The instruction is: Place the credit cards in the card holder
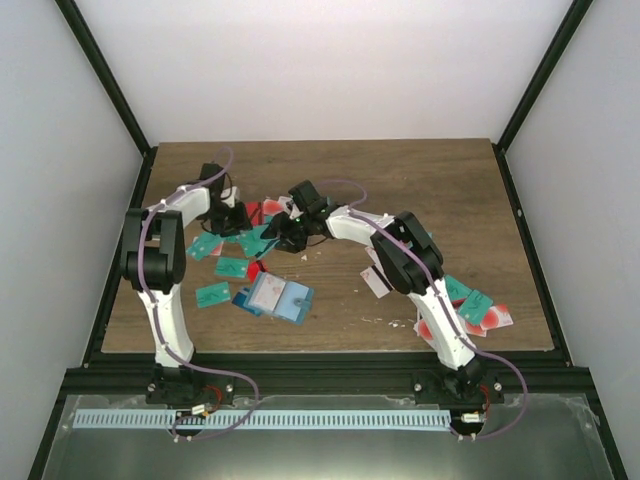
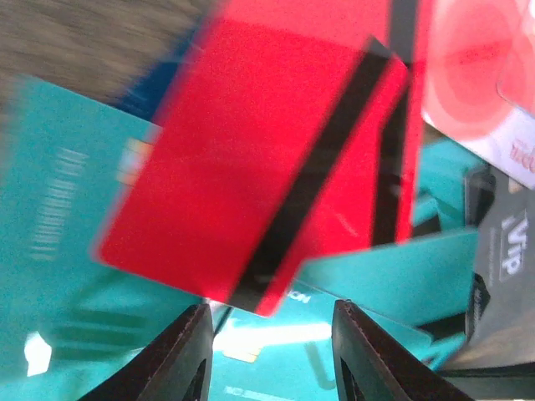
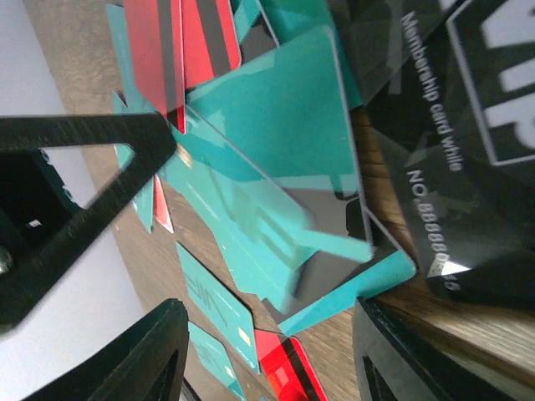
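Observation:
The card holder (image 1: 276, 297) lies open on the table's near left, with its lighter inside facing up. Most credit cards sit in a pile (image 1: 256, 238) behind it, and both grippers are down at that pile. My left gripper (image 1: 232, 218) (image 2: 267, 355) is open with nothing between its fingers. A red card with a black stripe (image 2: 259, 159) lies tilted and blurred just ahead of it, over teal cards (image 2: 58, 217). My right gripper (image 1: 276, 232) (image 3: 263, 355) is open too. A tilted teal card (image 3: 276, 159) has its corner close to one of the right gripper's fingers (image 3: 401, 359).
Loose teal cards (image 1: 212, 294) (image 1: 231, 267) lie left of the holder. A white card (image 1: 376, 282) and a group of teal and red-circled cards (image 1: 478, 308) sit by the right arm. A black VIP card (image 3: 451, 125) (image 2: 501, 251) borders the pile. Black frame rails edge the table.

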